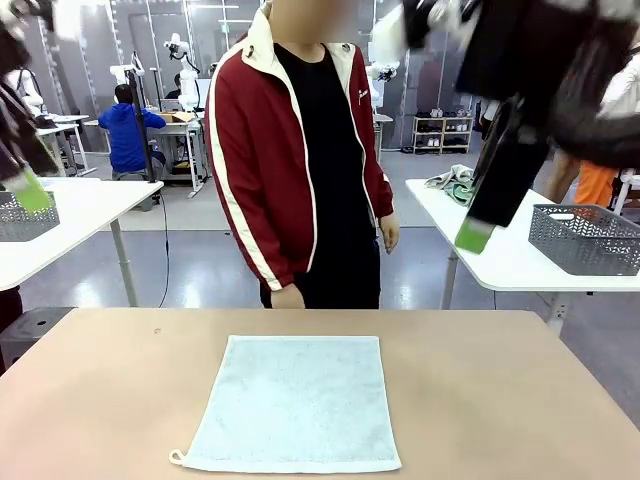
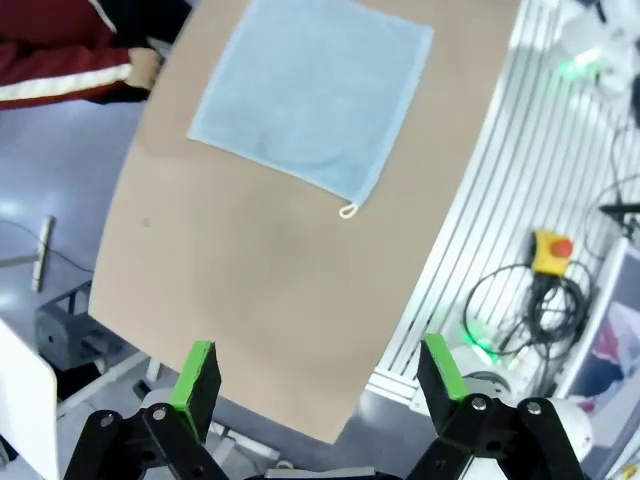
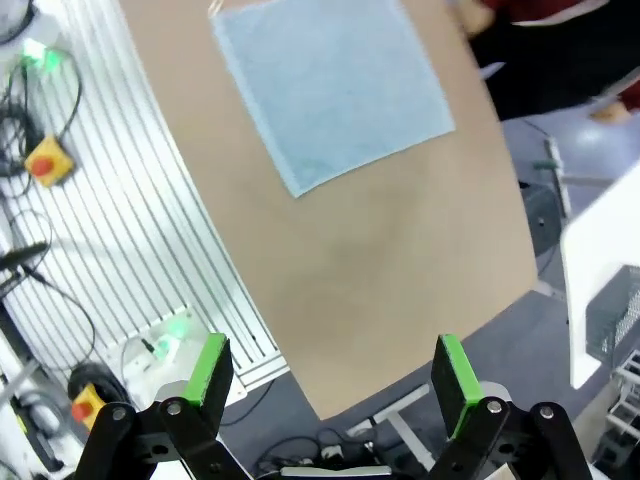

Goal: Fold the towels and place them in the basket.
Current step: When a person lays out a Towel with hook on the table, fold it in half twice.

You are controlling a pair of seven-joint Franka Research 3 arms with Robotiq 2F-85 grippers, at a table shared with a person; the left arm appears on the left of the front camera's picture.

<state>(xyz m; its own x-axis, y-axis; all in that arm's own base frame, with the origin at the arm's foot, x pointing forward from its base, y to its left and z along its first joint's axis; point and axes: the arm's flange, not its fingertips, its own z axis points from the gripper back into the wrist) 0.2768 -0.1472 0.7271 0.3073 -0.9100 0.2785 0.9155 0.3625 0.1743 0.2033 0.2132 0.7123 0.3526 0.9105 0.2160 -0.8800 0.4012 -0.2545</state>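
the front view sits high at the near edge of the table [image 1: 500,390] and looks down at a slant across it at the person [image 1: 300,150] standing just behind the far edge; the towel [image 1: 295,400] fills the lower middle. the left wrist view looks down from high beyond a table corner, with the left hand [image 2: 318,360] at the bottom edge and the towel upper middle. the right wrist view looks down likewise, with the right hand [image 3: 330,358] at the bottom edge and the towel at the top. all three views share towel, table and person.
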